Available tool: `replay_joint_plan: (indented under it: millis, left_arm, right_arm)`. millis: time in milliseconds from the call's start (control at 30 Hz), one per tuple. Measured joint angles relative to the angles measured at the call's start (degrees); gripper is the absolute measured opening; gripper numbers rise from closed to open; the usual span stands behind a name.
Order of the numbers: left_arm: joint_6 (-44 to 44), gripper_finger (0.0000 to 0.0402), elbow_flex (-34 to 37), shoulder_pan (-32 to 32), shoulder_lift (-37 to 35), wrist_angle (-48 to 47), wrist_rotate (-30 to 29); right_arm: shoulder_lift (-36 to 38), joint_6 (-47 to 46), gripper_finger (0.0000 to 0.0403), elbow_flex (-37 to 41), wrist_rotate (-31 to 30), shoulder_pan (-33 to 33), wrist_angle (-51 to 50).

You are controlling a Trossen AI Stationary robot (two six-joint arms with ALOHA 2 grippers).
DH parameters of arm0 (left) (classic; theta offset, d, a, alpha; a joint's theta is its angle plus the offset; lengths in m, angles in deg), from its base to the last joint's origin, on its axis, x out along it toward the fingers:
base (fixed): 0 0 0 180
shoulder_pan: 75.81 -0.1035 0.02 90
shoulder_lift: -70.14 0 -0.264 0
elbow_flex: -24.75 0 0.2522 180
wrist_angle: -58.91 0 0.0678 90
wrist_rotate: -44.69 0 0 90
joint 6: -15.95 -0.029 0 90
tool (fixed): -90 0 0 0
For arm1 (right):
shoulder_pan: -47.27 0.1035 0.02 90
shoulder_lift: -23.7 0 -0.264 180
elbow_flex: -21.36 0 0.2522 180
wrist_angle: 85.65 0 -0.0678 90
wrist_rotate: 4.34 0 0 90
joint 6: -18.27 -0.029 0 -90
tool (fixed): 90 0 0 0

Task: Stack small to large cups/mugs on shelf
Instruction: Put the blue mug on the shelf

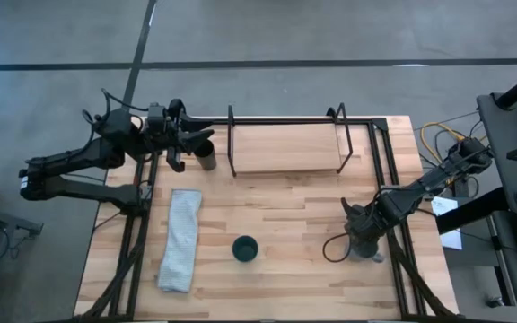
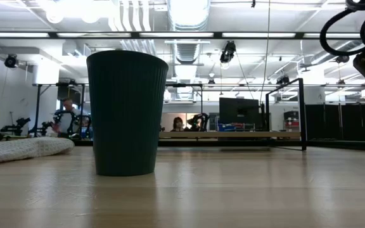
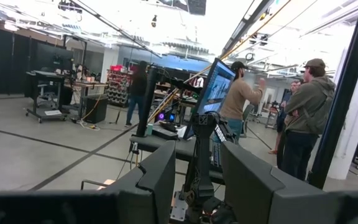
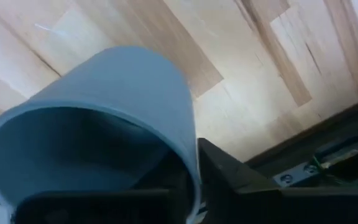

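The grey-blue mug (image 4: 104,124) sits at my right gripper (image 1: 363,240), which is shut on it near the table's right side. The dark teal cup (image 1: 245,248) stands upright on its base at the table's near middle and looms large in the low view (image 2: 127,114). The black tumbler (image 1: 206,159) stands just off the left end of the shelf (image 1: 290,146). My left gripper (image 3: 197,186) is open, held level beside the tumbler at the far left. Its wrist view shows no cup between the fingers. My right gripper holds the mug by its rim wall (image 4: 190,163), with one finger (image 4: 229,177) outside and the other inside the hollow. It comes from above. The mug looks tilted in the hold. Whether its base is on the table I cannot tell.
A folded pale towel (image 1: 180,239) lies left of the teal cup. Black frame rails (image 1: 386,170) run along both sides of the wooden top. People stand in the room beyond the table (image 3: 303,118). Bare wood lies between the teal cup and the shelf.
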Motion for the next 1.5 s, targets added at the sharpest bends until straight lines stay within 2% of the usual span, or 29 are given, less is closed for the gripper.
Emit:
replay_joint_plan:
  millis: [233, 367, 567, 733, 867, 1100, 1400, 1500]
  left_arm:
    - [-0.02, 0.0116, 0.0, 0.0, -0.26, 0.4, 0.02]
    - [0.0, 0.0116, 0.0, 0.0, -0.28, 0.44, 0.01]
    - [-0.02, 0.0116, 0.0, 0.0, -0.19, 0.44, 0.0]
    - [0.0, 0.0116, 0.0, 0.0, -0.02, 0.46, 0.0]
    - [0.0, 0.0116, 0.0, 0.0, 0.12, 0.49, 0.0]
    - [0.01, 0.0116, 0.0, 0.0, 1.06, 0.44, 0.0]
    - [0.11, 0.0116, -0.5, -0.02, 4.0, 0.41, 0.0]
    - [0.13, 0.0116, -1.04, -0.02, 4.5, 0.44, 0.0]
  right_arm:
    - [0.07, 0.3, 0.0011, -6.06, 0.24, 0.0, -3.44]
    - [0.04, 1.73, 0.001, -12.72, -3.41, -0.23, -9.39]
    - [0.02, 6.2, 0.001, -25.11, -20.57, -2.63, -18.44]
    - [0.02, 15.05, 0.0009, -34.93, -37.08, -7.63, -20.83]
    - [0.02, 23.91, 0.0009, -41.0, -43.24, -15.33, -20.93]
    - [-0.48, 35.79, 0.0009, -47.29, -42.6, -33.51, -19.46]
    - [-11.0, 50.36, 0.0009, -53.82, -28.26, -55.03, -19.34]
    - [-15.45, 50.84, 0.0009, -56.89, -27.11, -59.17, -19.8]
